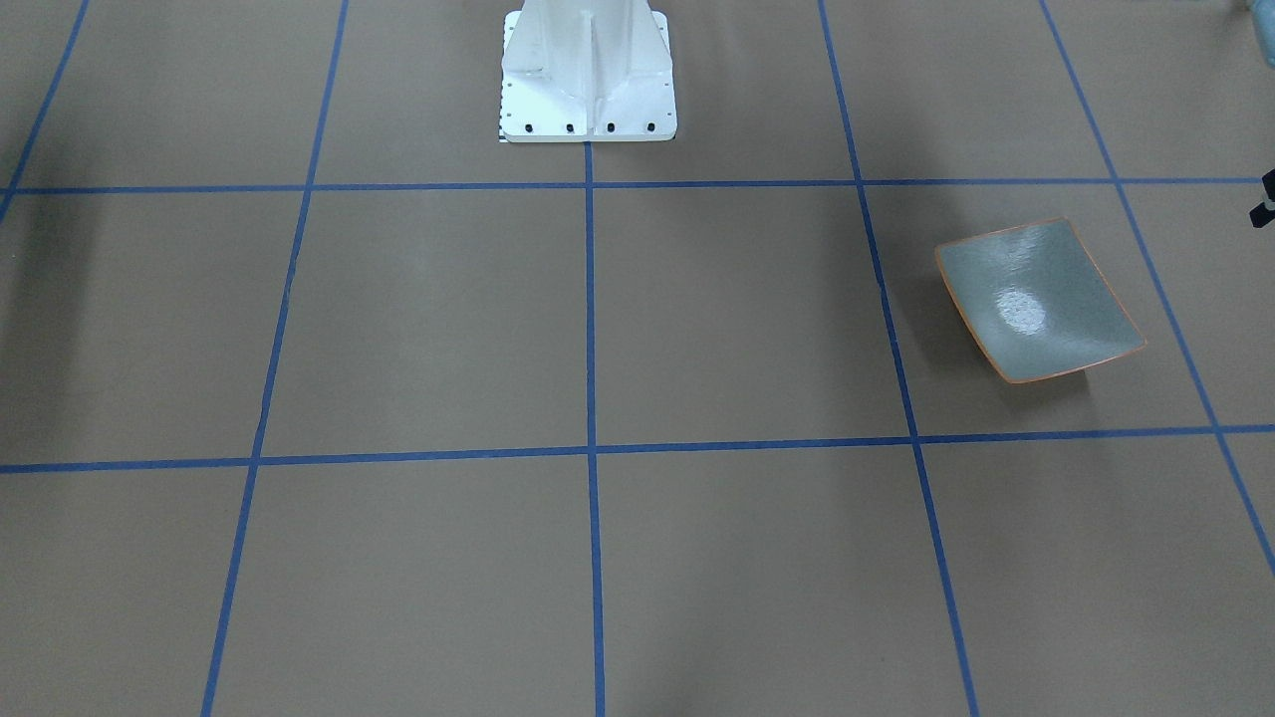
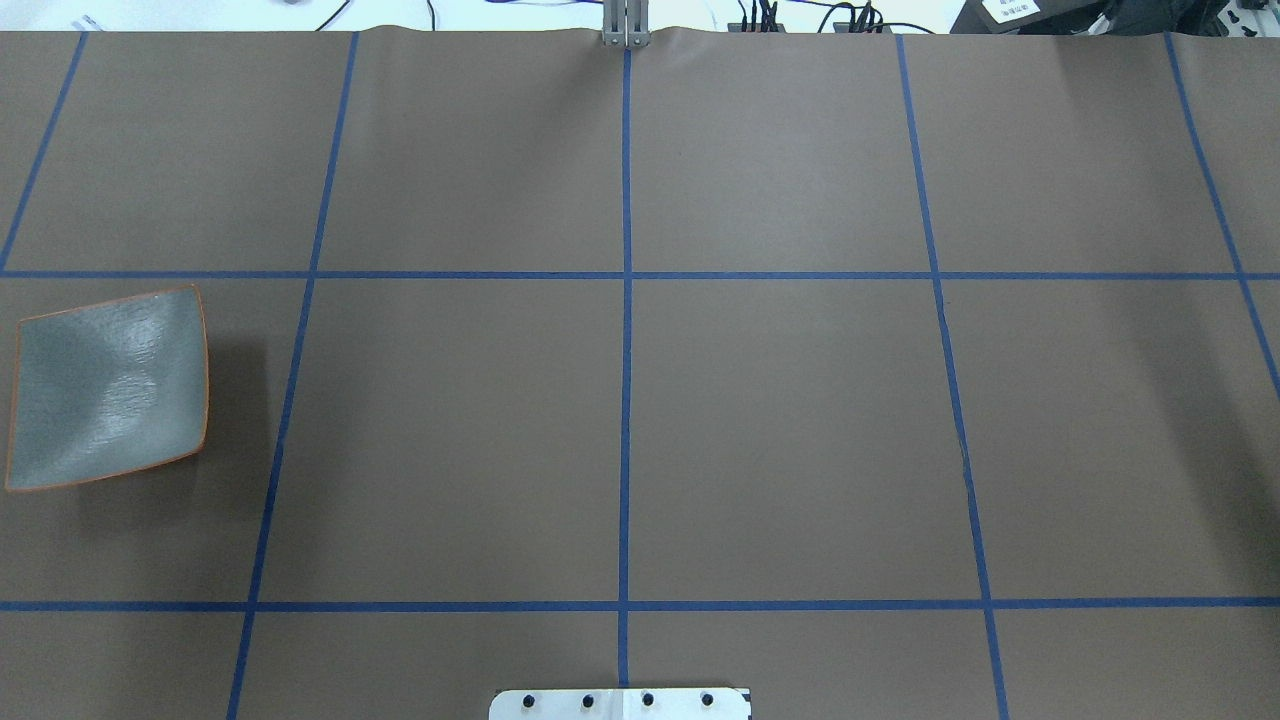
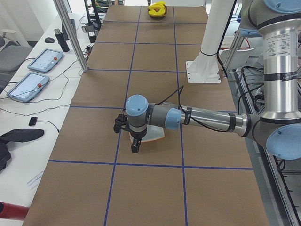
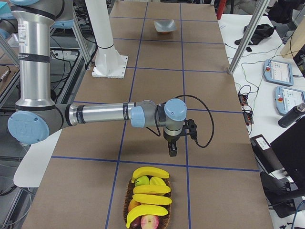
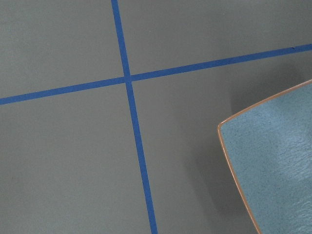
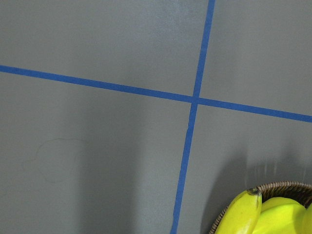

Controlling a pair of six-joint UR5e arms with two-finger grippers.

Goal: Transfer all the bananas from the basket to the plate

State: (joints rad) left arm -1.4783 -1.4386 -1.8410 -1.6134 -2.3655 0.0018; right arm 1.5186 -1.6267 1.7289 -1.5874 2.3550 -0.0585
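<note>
Bananas [image 4: 151, 199], four bright yellow curved ones with dark tips, lie stacked in a dark brown oval wicker basket [image 4: 127, 200] at the counter's [image 2: 780, 420] end on the robot's right. A green apple [image 4: 141, 181] and a red apple [image 4: 150, 222] share the basket with them.

A square, shallow, glossy grey-green plate [image 2: 110, 385] with a thin orange rim sits towards the opposite end, on the robot's left. Between plate and basket runs a long stretch of brown paper, marked into large squares by blue tape lines [image 2: 626, 350]. The white bolted pedestal [image 1: 588, 80] stands at the middle of the robot-side edge.

The left pincer [image 3: 135, 147] hangs pointing down over the plate's side, and its wrist view catches one corner of the plate. The right pincer [image 4: 172, 150] hangs pointing down just short of the basket, apart from the fruit. Both show only in the side views, and both are open.

An aluminium post stands at the middle of the operators' edge. A label [image 3: 277, 47] on the left arm's upright tube is too small to read.
</note>
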